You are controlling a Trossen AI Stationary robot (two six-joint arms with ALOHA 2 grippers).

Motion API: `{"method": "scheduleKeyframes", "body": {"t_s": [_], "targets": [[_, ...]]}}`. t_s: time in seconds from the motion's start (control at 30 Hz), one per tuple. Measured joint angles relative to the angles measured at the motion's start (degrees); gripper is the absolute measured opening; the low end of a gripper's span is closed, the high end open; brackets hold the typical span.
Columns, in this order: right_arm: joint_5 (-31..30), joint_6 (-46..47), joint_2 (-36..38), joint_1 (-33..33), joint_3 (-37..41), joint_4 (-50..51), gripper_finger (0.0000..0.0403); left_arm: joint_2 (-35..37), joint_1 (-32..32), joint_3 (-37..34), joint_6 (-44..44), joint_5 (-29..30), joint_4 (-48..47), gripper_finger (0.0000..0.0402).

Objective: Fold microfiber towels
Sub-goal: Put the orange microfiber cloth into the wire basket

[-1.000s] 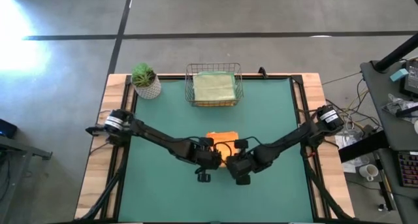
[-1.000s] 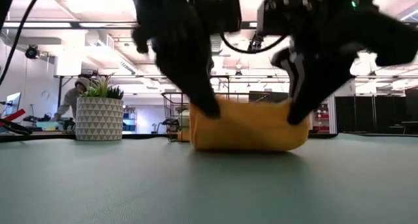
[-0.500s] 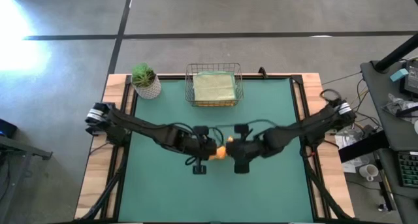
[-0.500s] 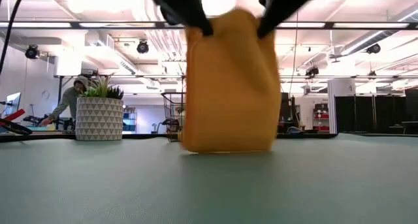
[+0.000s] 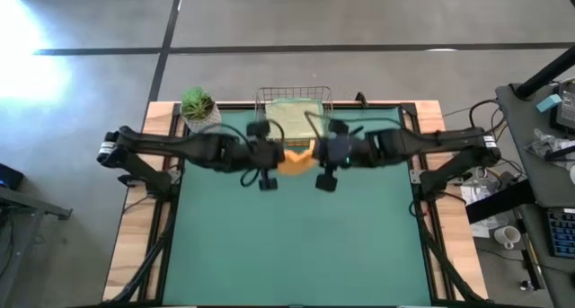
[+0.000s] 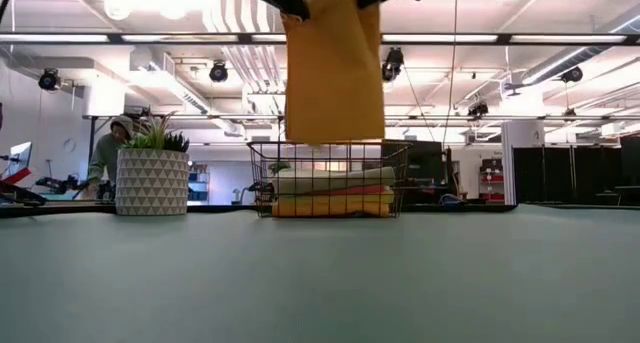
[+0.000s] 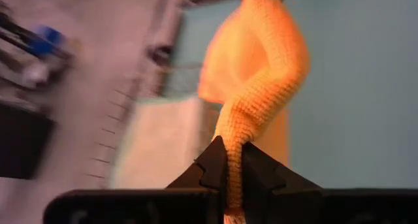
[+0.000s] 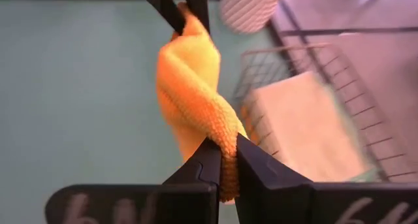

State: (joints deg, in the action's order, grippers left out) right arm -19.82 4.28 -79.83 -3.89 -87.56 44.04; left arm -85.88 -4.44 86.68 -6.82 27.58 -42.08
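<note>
Left end effector (image 5: 280,157) and right end effector (image 5: 313,154) each pinch a top corner of a folded orange towel (image 6: 333,68), jaws clamped narrow on the cloth. It hangs in the air near the counter's (image 5: 296,245) far edge, just before the basket (image 6: 330,178), where folded towels (image 6: 335,195) lie stacked.
</note>
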Motion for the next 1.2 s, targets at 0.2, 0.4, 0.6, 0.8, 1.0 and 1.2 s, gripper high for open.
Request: {"method": "scheduleKeyframes", "body": {"t_s": [0.2, 0.4, 0.6, 0.8, 1.0, 1.2], "targets": [[-0.3, -5.0, -1.7, 9.1, -5.3, -1.4, 0.0012, 1.0, 7.1, 3.7, -12.3, 2.0, 2.9, 0.0011], [-0.2, -9.4, -4.3, 17.4, -9.5, -4.2, 0.0012, 0.8, 15.5, 5.0, -21.5, 2.1, 5.4, 0.0011], [1.0, -13.0, -9.6, 24.1, -14.0, -4.1, 0.0012, -0.4, 23.1, 5.1, -26.7, -0.4, 6.3, 0.0011], [5.3, -15.6, -16.3, 28.9, -19.2, -3.8, 0.0012, -2.4, 27.3, 5.1, -28.3, -2.7, 6.9, 0.0011], [5.3, -16.4, -23.1, 32.4, -26.0, -1.3, 0.0012, -5.9, 30.5, 5.1, -34.4, -2.9, 9.7, 0.0011], [4.8, -17.1, -27.0, 34.9, -30.7, 0.9, 0.0012, -9.6, 33.4, 5.3, -40.3, -3.0, 13.9, 0.0011]]}}
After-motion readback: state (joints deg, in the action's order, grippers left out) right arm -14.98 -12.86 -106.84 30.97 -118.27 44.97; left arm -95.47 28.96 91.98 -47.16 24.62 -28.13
